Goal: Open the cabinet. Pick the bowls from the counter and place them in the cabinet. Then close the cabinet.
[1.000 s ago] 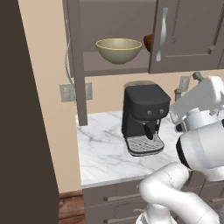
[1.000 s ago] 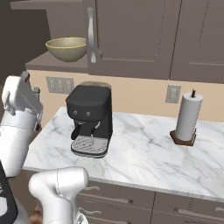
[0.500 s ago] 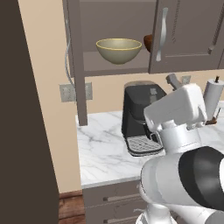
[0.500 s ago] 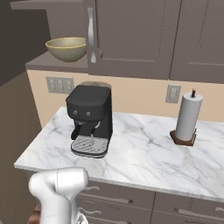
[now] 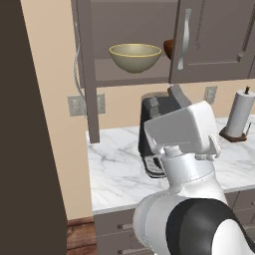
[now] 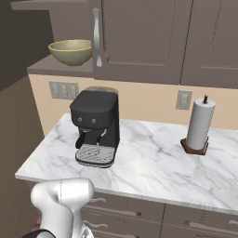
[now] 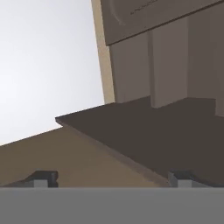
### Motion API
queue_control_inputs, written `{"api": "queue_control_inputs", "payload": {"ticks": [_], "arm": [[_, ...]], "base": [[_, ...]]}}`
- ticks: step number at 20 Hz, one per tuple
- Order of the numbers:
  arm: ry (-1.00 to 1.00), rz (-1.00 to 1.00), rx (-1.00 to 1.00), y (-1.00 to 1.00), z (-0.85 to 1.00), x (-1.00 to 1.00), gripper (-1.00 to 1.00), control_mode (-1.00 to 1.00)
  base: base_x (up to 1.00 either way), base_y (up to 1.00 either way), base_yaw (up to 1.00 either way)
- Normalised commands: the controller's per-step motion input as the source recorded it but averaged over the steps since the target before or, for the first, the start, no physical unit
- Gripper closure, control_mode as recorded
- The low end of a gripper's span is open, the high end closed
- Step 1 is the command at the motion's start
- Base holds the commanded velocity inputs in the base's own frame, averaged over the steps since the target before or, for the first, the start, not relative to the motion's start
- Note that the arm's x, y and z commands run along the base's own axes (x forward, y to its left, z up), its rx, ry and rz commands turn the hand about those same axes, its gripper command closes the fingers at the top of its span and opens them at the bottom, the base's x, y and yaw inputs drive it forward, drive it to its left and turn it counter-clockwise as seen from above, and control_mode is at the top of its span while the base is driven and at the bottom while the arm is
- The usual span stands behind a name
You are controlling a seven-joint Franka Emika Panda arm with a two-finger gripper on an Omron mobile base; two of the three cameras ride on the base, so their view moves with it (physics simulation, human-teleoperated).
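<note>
Dark grey-brown cabinet (image 5: 214, 45) has its left door (image 5: 84, 69) swung wide, seen edge-on in the left base view; right door shut, curved silver handle (image 5: 184, 37) on it; in the right base view the same cabinet (image 6: 139, 42) shows the handle (image 6: 97, 35) just right of the open bay. Olive-yellow bowl (image 5: 135, 57) sits upright on the shelf inside the open half; also seen in the right base view (image 6: 71, 51) at the shelf's front edge. Reddish-brown bowl (image 5: 169, 48) sits on the same shelf just right of the yellow one, mostly hidden behind the shut door's edge; can't tell whether the two touch. Counter (image 5: 119, 169) is white marble with grey veins; right base view (image 6: 153, 167) shows the black coffee machine (image 6: 96, 125) on its left part and a paper towel roll (image 6: 200, 124) on a dark stand well apart to the right; wall outlets (image 6: 63, 90) on the beige backsplash. Arm's white hand (image 5: 184, 129) sits in front of the coffee machine in the left base view; gripper (image 7: 111, 177) fingertips stand far apart at the bottom of the hand view, released, nothing between them; that view looks at dark panelling and a brown flat surface.
</note>
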Motion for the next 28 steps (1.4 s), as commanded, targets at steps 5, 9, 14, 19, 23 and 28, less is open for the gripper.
{"api": "queue_control_inputs", "payload": {"ticks": [5, 9, 14, 19, 23, 28], "arm": [[-0.04, -0.04, 0.08, 0.06, 0.02, -0.77, -1.00, -1.00], [-0.03, -0.05, 0.18, 0.20, 0.00, -0.69, -1.00, -1.00], [0.04, -0.01, 0.13, 0.46, 0.00, -0.27, -1.00, -1.00], [0.14, -0.08, 0.15, 0.43, 0.00, -0.15, -1.00, -1.00], [0.24, -0.22, 0.28, 0.40, -0.02, -0.38, -1.00, -1.00], [0.33, -0.28, 0.32, 0.57, -0.15, -0.45, -1.00, -1.00]], "base": [[0.00, 0.00, 0.00], [0.00, 0.00, 0.00], [0.00, 0.00, 0.00], [0.00, 0.00, 0.00], [0.00, 0.00, 0.00], [0.00, 0.00, 0.00]]}}
